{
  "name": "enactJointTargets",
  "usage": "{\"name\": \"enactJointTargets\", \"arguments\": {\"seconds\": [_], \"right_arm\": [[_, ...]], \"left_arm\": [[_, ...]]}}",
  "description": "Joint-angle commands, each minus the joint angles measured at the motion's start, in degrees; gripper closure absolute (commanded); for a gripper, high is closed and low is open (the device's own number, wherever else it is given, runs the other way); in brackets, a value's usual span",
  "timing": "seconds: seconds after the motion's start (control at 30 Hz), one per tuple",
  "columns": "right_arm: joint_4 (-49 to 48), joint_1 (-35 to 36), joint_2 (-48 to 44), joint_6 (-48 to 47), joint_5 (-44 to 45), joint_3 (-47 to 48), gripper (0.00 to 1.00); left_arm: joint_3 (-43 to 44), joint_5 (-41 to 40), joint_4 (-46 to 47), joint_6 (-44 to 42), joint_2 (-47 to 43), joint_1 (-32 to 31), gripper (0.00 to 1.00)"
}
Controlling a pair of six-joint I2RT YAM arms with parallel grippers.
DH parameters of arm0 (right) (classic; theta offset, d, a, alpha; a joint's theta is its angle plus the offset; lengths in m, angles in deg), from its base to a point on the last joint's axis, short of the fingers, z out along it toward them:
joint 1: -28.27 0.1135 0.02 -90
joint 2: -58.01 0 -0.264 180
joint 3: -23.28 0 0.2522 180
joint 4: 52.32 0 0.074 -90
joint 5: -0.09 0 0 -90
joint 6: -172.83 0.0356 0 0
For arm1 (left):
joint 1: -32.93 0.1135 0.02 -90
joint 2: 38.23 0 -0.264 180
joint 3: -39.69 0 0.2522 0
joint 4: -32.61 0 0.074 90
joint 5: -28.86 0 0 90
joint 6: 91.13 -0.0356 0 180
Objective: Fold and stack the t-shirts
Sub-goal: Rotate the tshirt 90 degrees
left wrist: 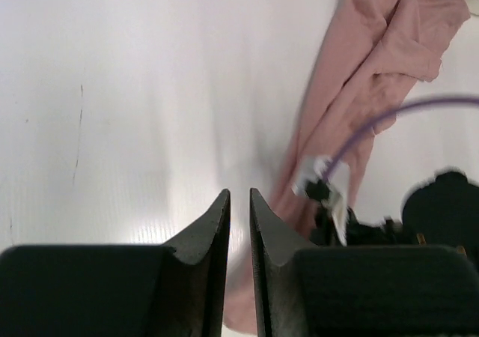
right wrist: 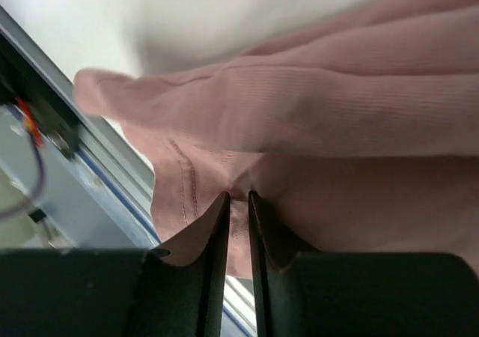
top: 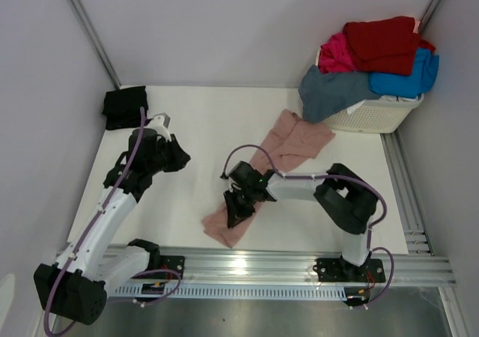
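A dusty-pink t-shirt (top: 288, 146) lies stretched in a long bunched strip from the basket down to the table's front edge. My right gripper (top: 238, 206) is shut on a fold of it near its lower end (right wrist: 314, 112). My left gripper (top: 178, 157) is shut and empty, above bare table left of the shirt; the pink t-shirt (left wrist: 374, 90) shows in its view. A folded black t-shirt (top: 125, 106) lies at the back left corner. Red (top: 383, 43), magenta (top: 337, 55), bright-blue (top: 408, 79) and slate-blue (top: 333, 91) t-shirts are piled on the basket.
The white slatted laundry basket (top: 378, 116) stands at the back right corner. An aluminium rail (top: 284, 266) runs along the table's front edge, close under the shirt's lower end. Grey walls close in left, back and right.
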Motion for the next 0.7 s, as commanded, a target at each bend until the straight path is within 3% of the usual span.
{"name": "enactJointTargets", "arguments": {"seconds": [0.0, 0.17, 0.3, 0.53, 0.67], "right_arm": [[10.45, 2.71, -9.29, -2.27, 7.28, -11.22, 0.79], [11.78, 6.31, -20.74, 2.56, 11.07, -20.73, 0.79], [14.49, 7.55, -31.72, 3.71, 15.63, -21.72, 0.75], [15.82, 7.55, -53.43, -0.76, 26.6, -15.23, 0.39], [14.86, 7.55, -62.31, -1.39, 34.08, -13.37, 0.32]], "left_arm": [[4.52, 3.74, 2.67, -0.29, 3.34, -0.72, 0.81], [8.21, 9.0, 5.48, -0.2, 9.23, -1.25, 0.81], [12.78, 13.67, 6.1, -0.11, 19.14, -3.18, 0.82], [24.37, 25.95, 8.75, -0.37, 36.35, -7.48, 0.82], [35.36, 29.57, 2.17, -3.8, 48.24, -11.26, 0.82]]}}
